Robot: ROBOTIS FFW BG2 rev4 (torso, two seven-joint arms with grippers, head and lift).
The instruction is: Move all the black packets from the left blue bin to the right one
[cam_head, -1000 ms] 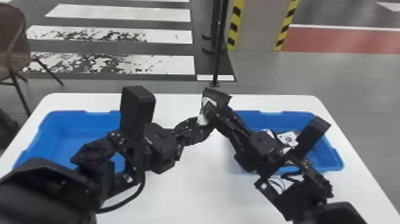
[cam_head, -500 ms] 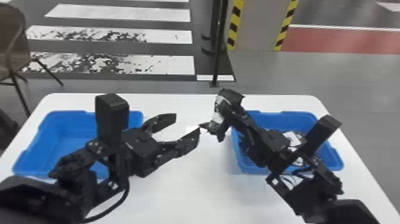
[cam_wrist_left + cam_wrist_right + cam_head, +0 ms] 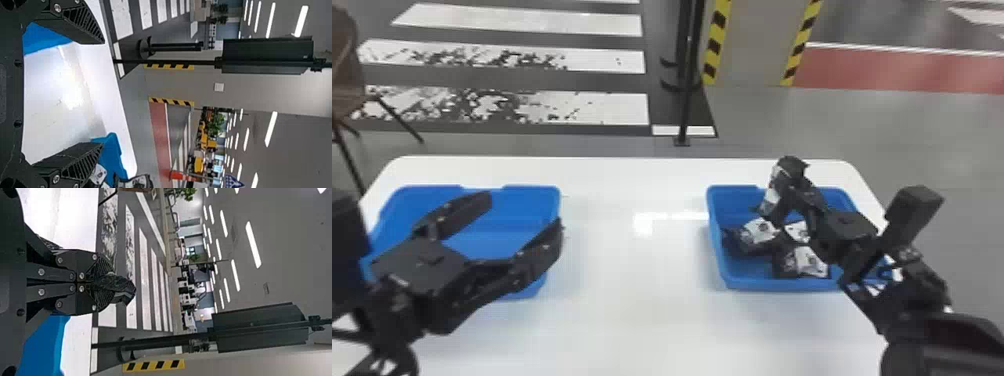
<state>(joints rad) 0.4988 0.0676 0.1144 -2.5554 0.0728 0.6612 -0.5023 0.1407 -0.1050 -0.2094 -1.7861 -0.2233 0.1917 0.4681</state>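
My right gripper (image 3: 784,187), clenched on a black packet (image 3: 770,199), has swung from centre to over the right blue bin (image 3: 762,286), right of frame; my left gripper (image 3: 524,212) gapes, withdrawn to frame left; lowering and release should come next.

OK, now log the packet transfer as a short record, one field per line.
left bin: on the table, partly behind the left gripper; no packet in its visible part
left bin point
right bin: several black packets inside
left gripper: fingers apart, nothing between them
right gripper: fingers closed on a packet
held packet: seems above the right bin, not released
likely next: release there
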